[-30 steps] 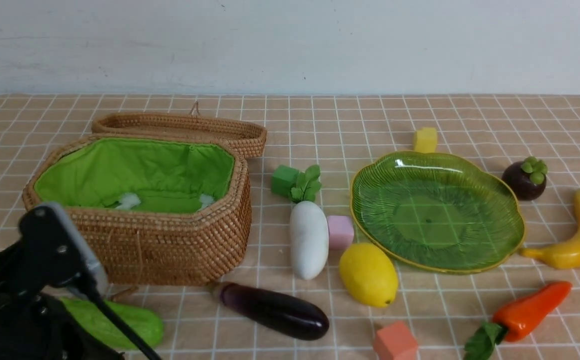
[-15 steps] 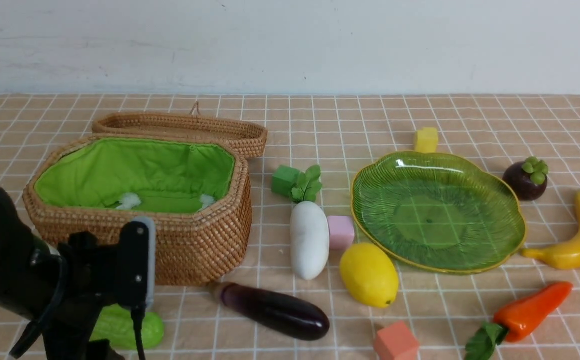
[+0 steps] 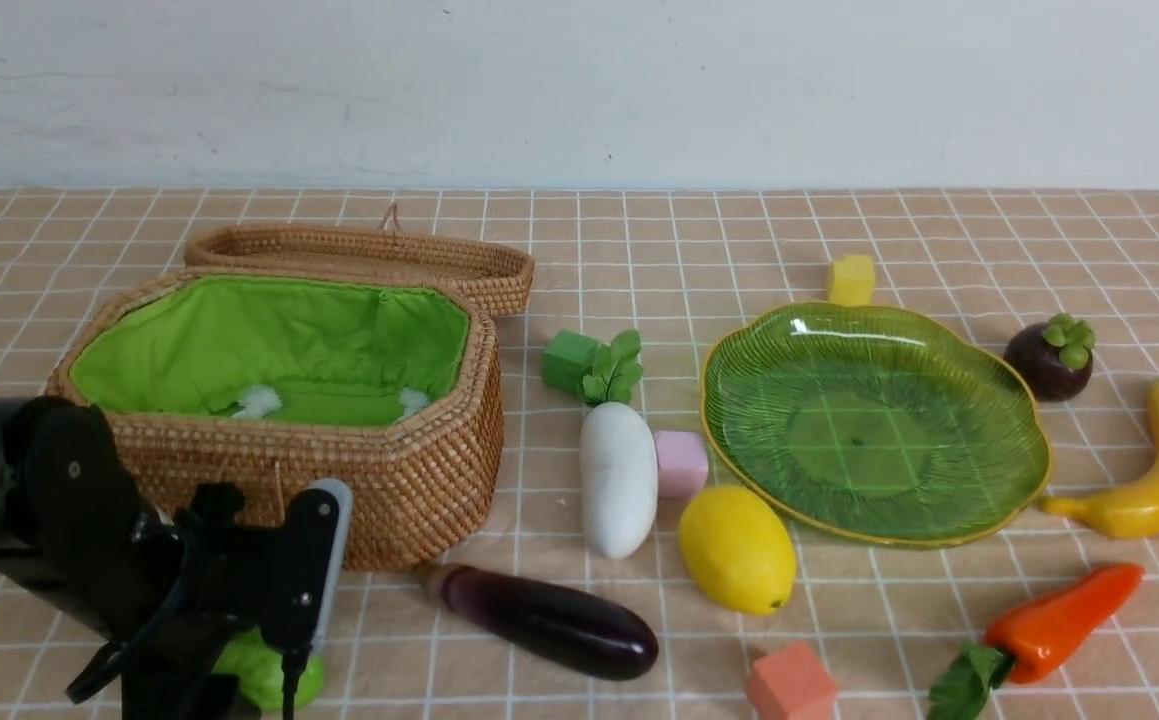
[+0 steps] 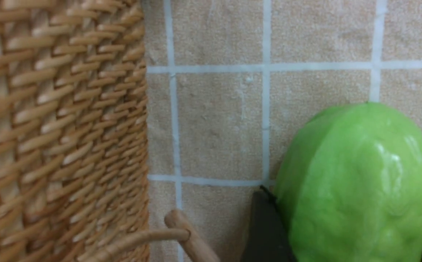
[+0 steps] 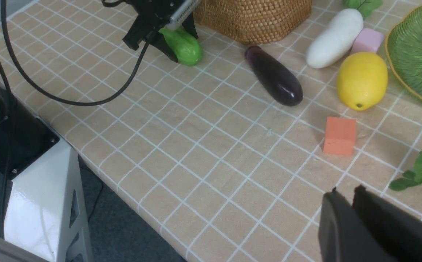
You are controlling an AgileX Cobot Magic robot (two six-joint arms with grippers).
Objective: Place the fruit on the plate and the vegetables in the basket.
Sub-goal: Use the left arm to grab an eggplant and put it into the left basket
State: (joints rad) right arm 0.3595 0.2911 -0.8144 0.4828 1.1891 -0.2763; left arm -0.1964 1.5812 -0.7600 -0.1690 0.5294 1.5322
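Green and bumpy, the gourd (image 4: 356, 182) lies on the checked tablecloth (image 3: 639, 240) at the near left, just in front of the wicker basket (image 3: 389, 480), with the left gripper (image 3: 259, 655) low over it. Its fingers (image 4: 265, 229) stand apart, one on each side of the gourd and close against its skin. Whether they press on it yet, I cannot tell. The gourd rests on the cloth, so the step in hand looks like the grasp before a lift into the basket.

To do it well, the fingers should close across the gourd's narrow width and near its middle. The glossy, lumpy skin could slip out of a pinch taken at the rounded end. A thin wicker loop (image 4: 176, 233) juts from the basket's foot just beside one finger, and it should not be caught in the closing. The lift should go straight up and clear the tall basket wall before carrying far over the green lining (image 3: 269, 340), and the release should come low.

The right gripper (image 5: 353, 214) hangs at the near right, its fingers nearly together on nothing. The eggplant (image 3: 549, 620) and the radish (image 3: 617, 478) lie on the cloth to the right of the basket, and nothing lies on the green plate (image 3: 939, 520).
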